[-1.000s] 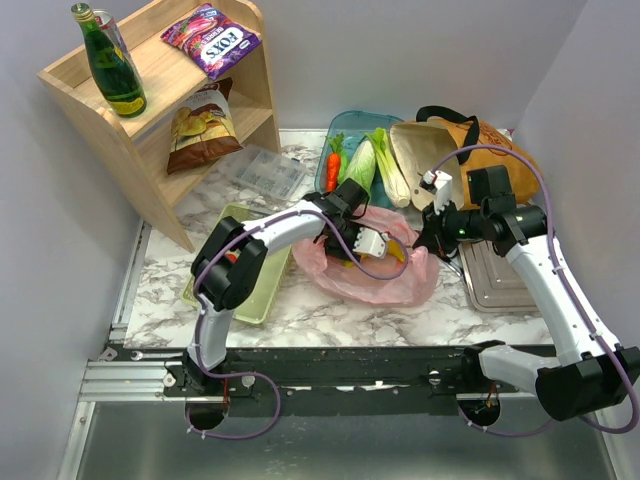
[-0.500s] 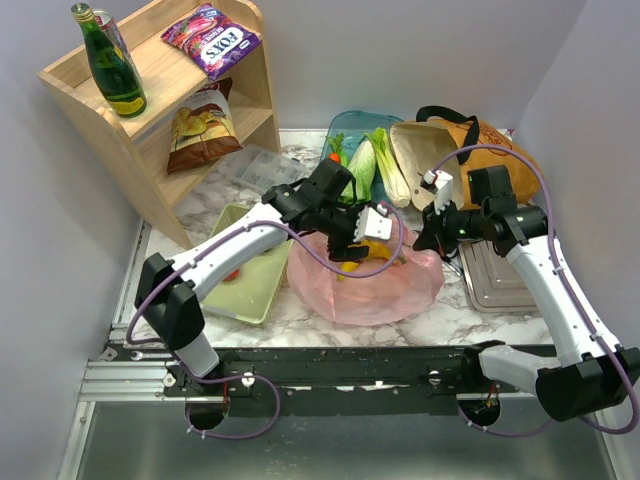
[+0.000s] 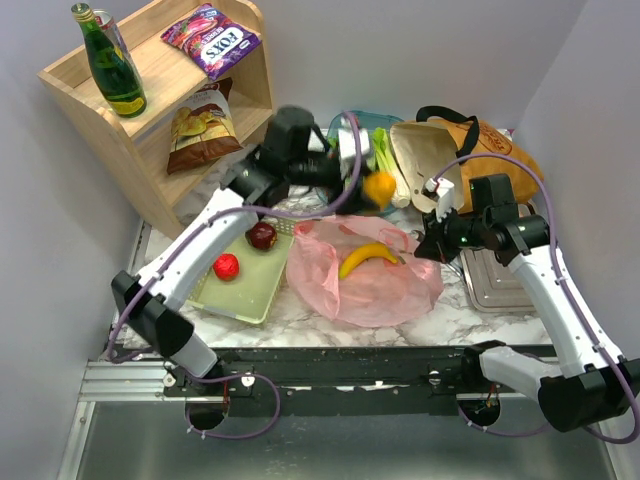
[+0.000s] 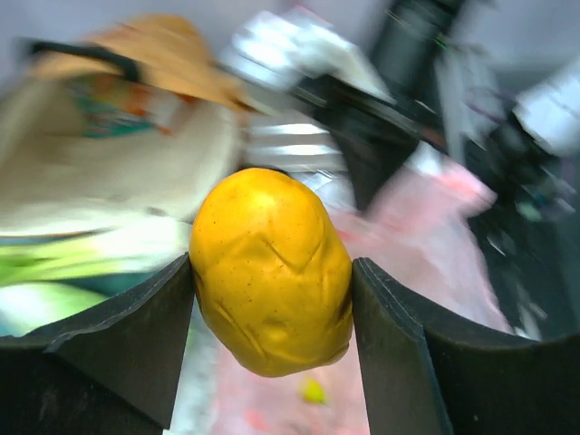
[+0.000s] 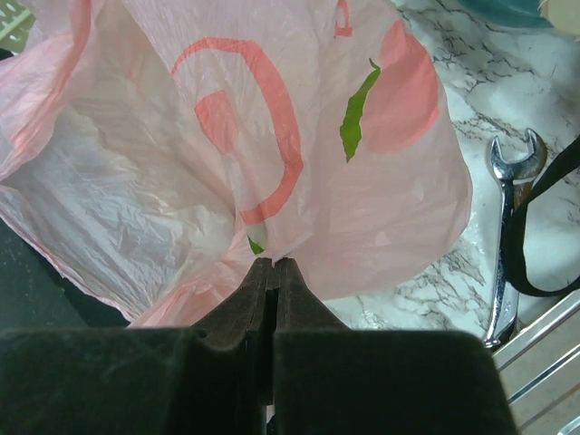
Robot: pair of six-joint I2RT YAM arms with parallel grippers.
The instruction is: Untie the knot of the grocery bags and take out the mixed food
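My left gripper [image 3: 372, 190] is shut on an orange-yellow bell pepper and holds it in the air above the far edge of the pink plastic bag [image 3: 370, 275]; the left wrist view shows the pepper [image 4: 270, 269] squeezed between both fingers. My right gripper [image 3: 428, 245] is shut on the pink bag's right edge [image 5: 272, 258], holding it up. The bag lies open with a yellow banana [image 3: 368, 257] on it. No knot shows. The mustard tote [image 3: 470, 145] lies at the back right. Leafy vegetables [image 3: 382, 160] and a carrot-like piece [image 3: 334, 148], half hidden by my left arm, lie in a teal container.
A green tray [image 3: 258, 290] holds a bright red fruit [image 3: 226, 267] and a dark red apple-like fruit [image 3: 262, 236]. A metal tray [image 3: 490, 285] and a wrench [image 5: 509, 231] lie right of the bag. A wooden shelf [image 3: 160, 110] with bottle and packets stands back left.
My left gripper has lifted out of the pink bag with the pepper and swung up and back. The bag has opened out flat, showing the banana. The right gripper has held still.
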